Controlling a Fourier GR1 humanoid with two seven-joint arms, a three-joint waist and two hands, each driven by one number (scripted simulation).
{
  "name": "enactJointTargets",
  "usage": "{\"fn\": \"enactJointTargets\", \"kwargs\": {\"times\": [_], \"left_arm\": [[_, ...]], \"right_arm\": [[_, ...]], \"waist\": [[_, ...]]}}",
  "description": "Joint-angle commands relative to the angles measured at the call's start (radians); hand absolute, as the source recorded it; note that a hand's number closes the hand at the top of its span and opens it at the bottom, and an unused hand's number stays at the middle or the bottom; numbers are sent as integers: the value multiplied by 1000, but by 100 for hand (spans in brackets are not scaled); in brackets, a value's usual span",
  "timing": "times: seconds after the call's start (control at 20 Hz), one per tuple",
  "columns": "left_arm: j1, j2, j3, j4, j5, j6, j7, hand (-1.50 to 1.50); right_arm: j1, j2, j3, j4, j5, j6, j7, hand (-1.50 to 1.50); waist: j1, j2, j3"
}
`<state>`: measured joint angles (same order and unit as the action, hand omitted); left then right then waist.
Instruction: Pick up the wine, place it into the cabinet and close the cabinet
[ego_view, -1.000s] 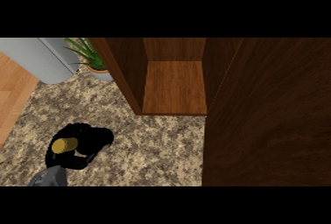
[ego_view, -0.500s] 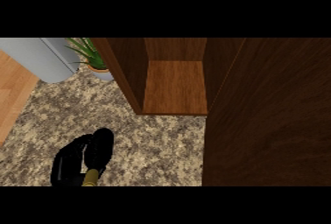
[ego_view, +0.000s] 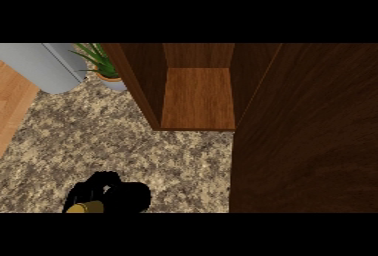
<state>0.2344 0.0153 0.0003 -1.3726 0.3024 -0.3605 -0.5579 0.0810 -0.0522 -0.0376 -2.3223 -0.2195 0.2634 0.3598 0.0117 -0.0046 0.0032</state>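
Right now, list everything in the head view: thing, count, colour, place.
Open dark wooden cabinet: one, dark brown walls, lighter brown shelf floor, top centre, nothing on the shelf.
Dark wooden cabinet door: one, dark brown, swung open, fills the right side.
Speckled granite counter: one, beige and grey, centre and left.
Grey rounded appliance: one, light grey, top left.
Potted green plant: one, green leaves, pale pot, left of the cabinet.
Gold-topped wine bottle: one, only the gold end shows, bottom left, inside the hand.
Left hand: one, black, bottom left, curled round the bottle.
Right hand: not in view.

Wood-grained cabinet (ego_view: 198, 97); speckled, seemingly stone counter (ego_view: 111, 140).
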Motion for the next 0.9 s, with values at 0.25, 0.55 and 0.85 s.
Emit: {"fn": "enactJointTargets", "kwargs": {"times": [0.25,0.55,0.85], "left_arm": [[55,-15,-200,-396,37,265,214,150],[-79,-15,-234,-392,76,388,327,150],[-310,-15,-300,-319,37,596,346,150]], "right_arm": [[54,8,42,-82,8,-2,52,-150],[44,16,30,-44,25,-2,12,-150],[44,18,4,0,11,13,-40,-150]], "waist": [[-11,2,-3],[-13,3,-3],[-17,4,-3]]}}
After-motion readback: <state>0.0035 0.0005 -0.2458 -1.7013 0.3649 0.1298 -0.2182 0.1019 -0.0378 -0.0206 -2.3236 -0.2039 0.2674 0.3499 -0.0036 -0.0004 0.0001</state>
